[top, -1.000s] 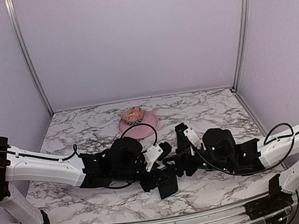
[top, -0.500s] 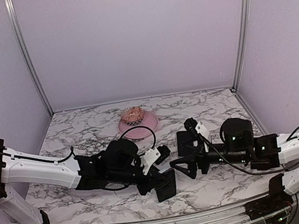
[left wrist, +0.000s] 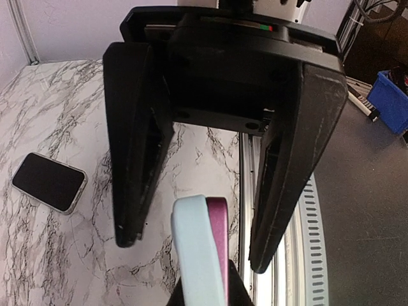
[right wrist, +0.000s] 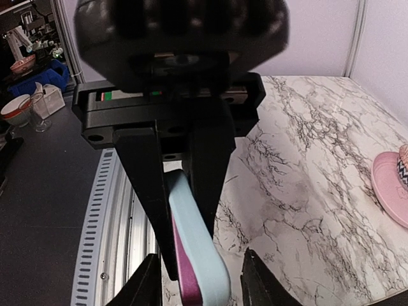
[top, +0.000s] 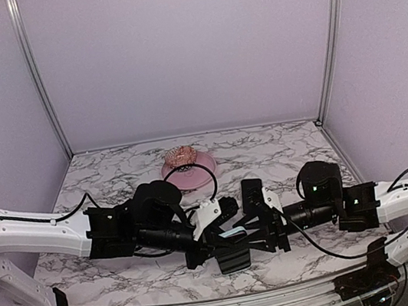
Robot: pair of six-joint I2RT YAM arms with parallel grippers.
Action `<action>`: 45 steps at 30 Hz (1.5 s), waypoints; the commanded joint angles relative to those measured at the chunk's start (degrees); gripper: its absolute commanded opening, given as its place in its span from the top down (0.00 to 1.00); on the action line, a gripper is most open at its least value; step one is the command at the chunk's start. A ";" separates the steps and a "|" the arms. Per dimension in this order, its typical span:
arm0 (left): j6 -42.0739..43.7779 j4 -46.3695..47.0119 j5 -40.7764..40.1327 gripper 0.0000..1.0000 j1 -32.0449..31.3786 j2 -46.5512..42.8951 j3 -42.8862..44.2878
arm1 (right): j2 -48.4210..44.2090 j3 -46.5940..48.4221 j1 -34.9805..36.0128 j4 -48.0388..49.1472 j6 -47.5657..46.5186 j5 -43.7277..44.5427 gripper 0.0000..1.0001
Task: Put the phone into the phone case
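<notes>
Nearest the cams, down by the slotted rail (right wrist: pixel 95 242) at the table's front edge, both arms meet nose to nose over one thing: a pale-blue slab (right wrist: pixel 203 271) w/ a magenta layer along one side, stood on its thin edge. The left gripper (left wrist: pixel 197 255) is pulled in narrow round the slab's rounded end, bottom centre of its own view. A sliver of marble shows each side of the slab there, so imo it's a light pinch at best, but def not wide. The right gripper (right wrist: pixel 190 247) comes in from the other end, jaws either side of the slab at the bottom of its view. Can't tell if they're biting or just bracketing. Edge-up makes sense tbh: both sets of jaws can span the thickness at once, which reads like a handover or re-grip.

Thing is, that slab is the task's phone case afaict. The phone (left wrist: pixel 48 182) (black glass, pale rim) lies flat, screen up, on the marble table (left wrist: pixel 64 108). That's left middle of the left wrist view, well apart from both grippers.

Furthest back, at the far middle of the tabletop in the overhead view, sits a pink plate (top: pixel 201 175) w/ some patterned thing on it, out of the way.
</notes>
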 commanded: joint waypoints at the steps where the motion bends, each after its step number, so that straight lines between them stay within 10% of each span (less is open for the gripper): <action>1: 1.45 -0.09 1.13 1.00 -0.32 -3.12 1.87 | 1.70 3.66 -0.31 -0.04 -1.64 -4.77 0.73; 4: 1.59 -0.09 1.58 1.00 -0.34 -3.27 1.80 | 2.68 5.03 -0.26 -1.68 -1.49 -6.24 1.00; 8: 1.14 0.05 1.70 1.00 -0.34 -4.44 1.33 | 2.48 6.78 -0.26 -3.77 -1.42 -5.76 1.00; 11: -0.09 2.39 -0.71 0.71 -0.25 -7.22 -1.00 | 0.78 8.45 -0.30 -4.82 -1.64 -6.09 1.00; 15: -0.69 6.60 -3.32 0.62 -0.12 -12.51 -6.17 | -2.51 9.96 -0.34 -2.72 -1.27 -9.23 1.00; 27: -1.31 6.74 -0.98 0.66 -0.16 -11.55 -5.00 | -4.72 11.20 -0.39 2.09 -0.01 -9.43 1.00; 32: -1.83 6.81 0.82 1.00 -0.12 -10.61 -3.44 | -4.92 11.46 -0.35 1.92 0.07 -8.95 1.00; 38: -2.20 8.74 0.15 1.00 -0.12 -13.47 -3.93 | -5.76 6.65 -0.34 0.05 0.61 -5.10 0.33; 45: -2.92 9.18 0.78 1.00 -0.08 -14.07 -3.45 | -2.05 2.59 -0.43 3.49 3.11 -5.03 0.41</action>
